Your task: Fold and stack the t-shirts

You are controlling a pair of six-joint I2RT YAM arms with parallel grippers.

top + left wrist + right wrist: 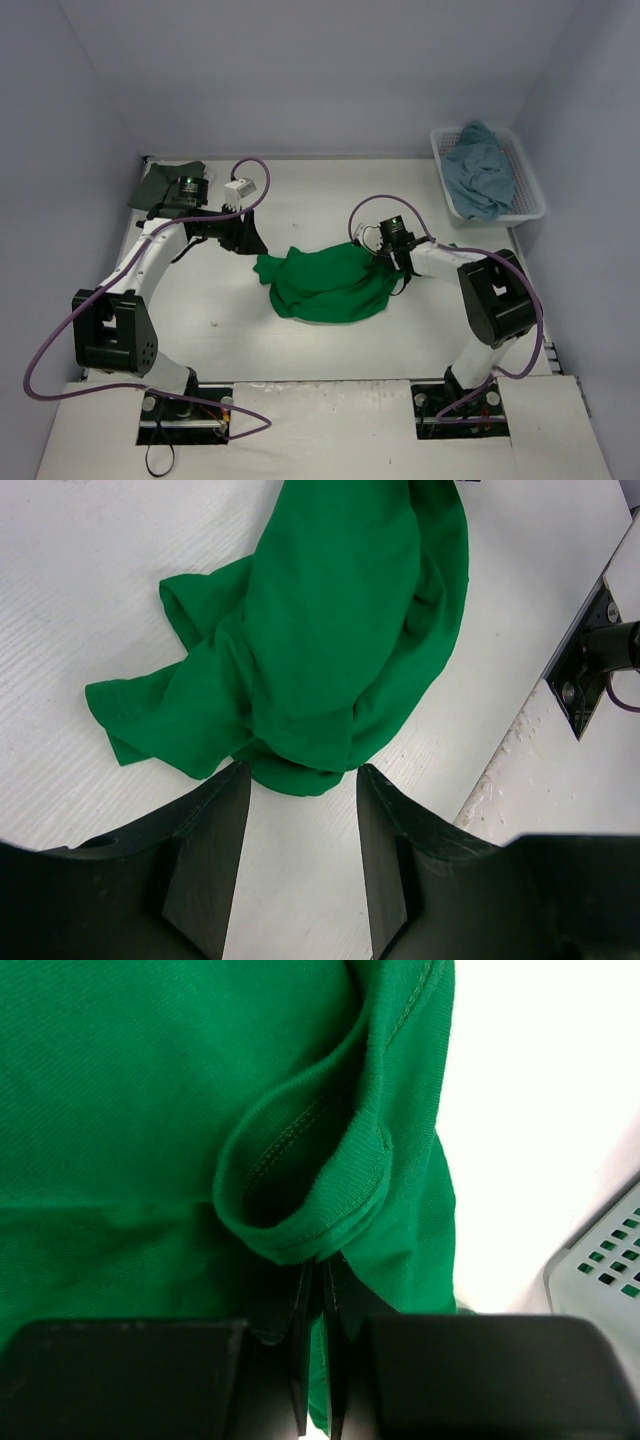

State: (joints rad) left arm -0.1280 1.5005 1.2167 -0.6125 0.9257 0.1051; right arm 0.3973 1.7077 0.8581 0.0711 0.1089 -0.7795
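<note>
One crumpled green t-shirt [325,283] looked limp and light; right tool [320,1272] pinched its ribbed edge, left tool [302,780] hung half-open, empty, beside it.

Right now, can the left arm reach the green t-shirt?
Probably yes. The left gripper is open and points at the near edge of the green t-shirt, with nothing lying between them. The right gripper pinches only the opposite side.
</note>
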